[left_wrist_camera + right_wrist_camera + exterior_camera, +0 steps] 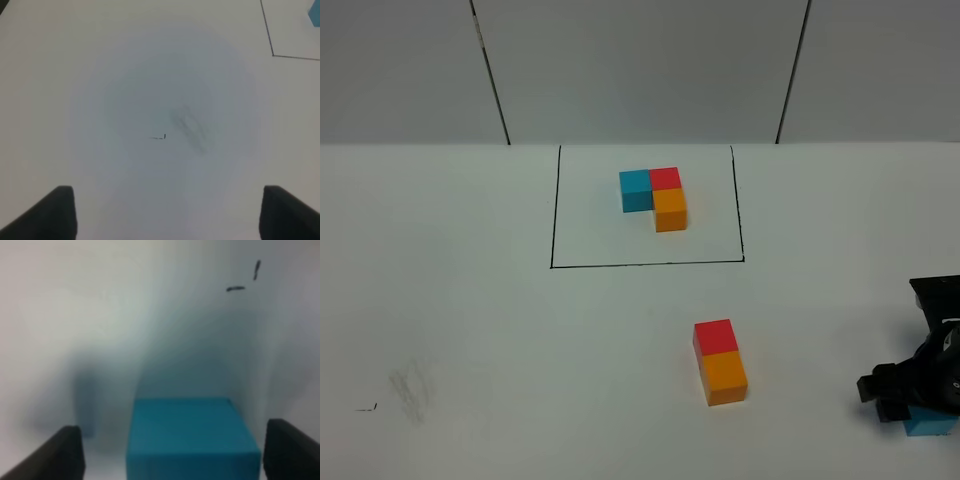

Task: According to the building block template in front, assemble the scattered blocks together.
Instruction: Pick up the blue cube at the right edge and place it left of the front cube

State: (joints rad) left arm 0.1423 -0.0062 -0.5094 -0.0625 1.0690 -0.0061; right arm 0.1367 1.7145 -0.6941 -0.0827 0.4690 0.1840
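Loosely, the right hand [172, 429] brackets the light blue cube [192, 440].

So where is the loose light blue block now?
The light blue block lies at the exterior high view's lower right, beneath the right gripper, right of the loose red and orange blocks; the right wrist view shows it between open fingers.

The right gripper [908, 398], cut by the frame's edge, covers most of what looks like the blue block [932, 426].
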